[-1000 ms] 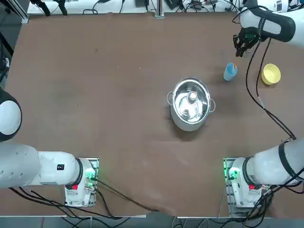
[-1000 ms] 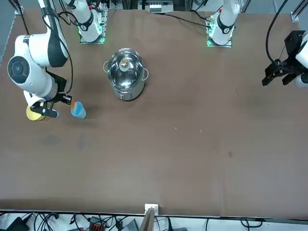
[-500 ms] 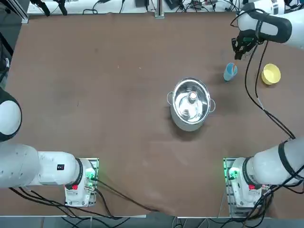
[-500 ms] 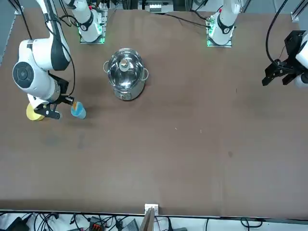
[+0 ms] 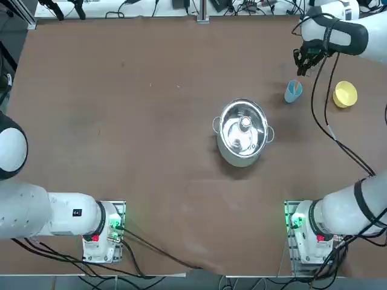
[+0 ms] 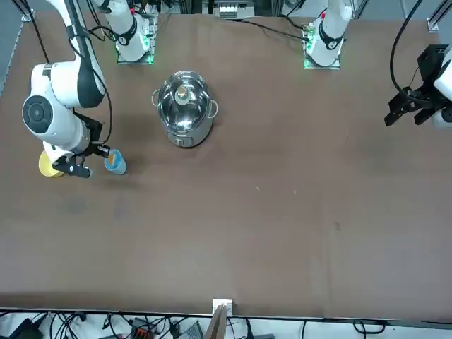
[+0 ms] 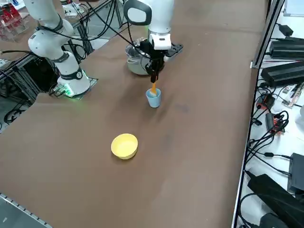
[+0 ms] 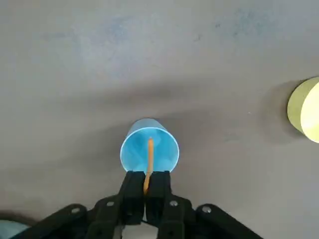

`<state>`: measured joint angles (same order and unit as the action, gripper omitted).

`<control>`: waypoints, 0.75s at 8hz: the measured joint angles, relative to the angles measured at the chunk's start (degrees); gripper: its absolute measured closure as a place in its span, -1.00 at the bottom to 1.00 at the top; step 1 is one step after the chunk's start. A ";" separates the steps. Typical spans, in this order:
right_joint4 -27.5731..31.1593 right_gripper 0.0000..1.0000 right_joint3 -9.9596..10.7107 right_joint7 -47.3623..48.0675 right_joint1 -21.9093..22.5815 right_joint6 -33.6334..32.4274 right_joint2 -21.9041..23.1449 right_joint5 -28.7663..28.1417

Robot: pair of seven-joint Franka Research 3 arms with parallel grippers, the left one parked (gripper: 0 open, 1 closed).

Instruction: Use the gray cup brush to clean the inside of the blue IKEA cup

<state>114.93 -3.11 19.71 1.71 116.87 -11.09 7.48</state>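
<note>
Brush first: the gray cup brush [image 8: 148,162] shows as a thin, straight orange stick, its upper end pinched between the jaws of the right gripper [image 8: 146,190], which are clenched on it. Its long axis runs close to vertical in the right side view, lower end dipped inside the blue IKEA cup [image 8: 149,152]. That cup is a small, smooth, light-blue plastic tumbler with a round rim and no handle, standing upright on the matte brown counter [image 5: 121,121] in the upper right of the top view. From above, the right gripper [image 5: 304,58] sits just above the cup [image 5: 293,91] in the frame. A shallow, round yellow bowl [image 5: 345,94] lies to the cup's right in the top view, apart from it. Near the middle of that view stands a shiny steel pot [image 5: 243,133] with two small side handles, well apart from the cup.
</note>
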 joint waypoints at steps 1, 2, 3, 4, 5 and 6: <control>-0.02 0.90 0.02 0.00 -0.07 0.04 -0.15 0.17; -0.05 0.90 0.06 0.00 -0.12 0.05 -0.25 0.27; -0.06 0.90 0.09 0.00 -0.13 0.05 -0.36 0.39; -0.07 0.90 0.10 0.00 -0.13 0.08 -0.52 0.99; -0.12 0.90 0.11 0.10 -0.14 0.71 -0.76 1.69; -0.32 0.90 0.11 0.34 -0.13 1.57 -1.16 1.87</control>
<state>114.62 -3.01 20.05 1.58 118.44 -12.24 9.35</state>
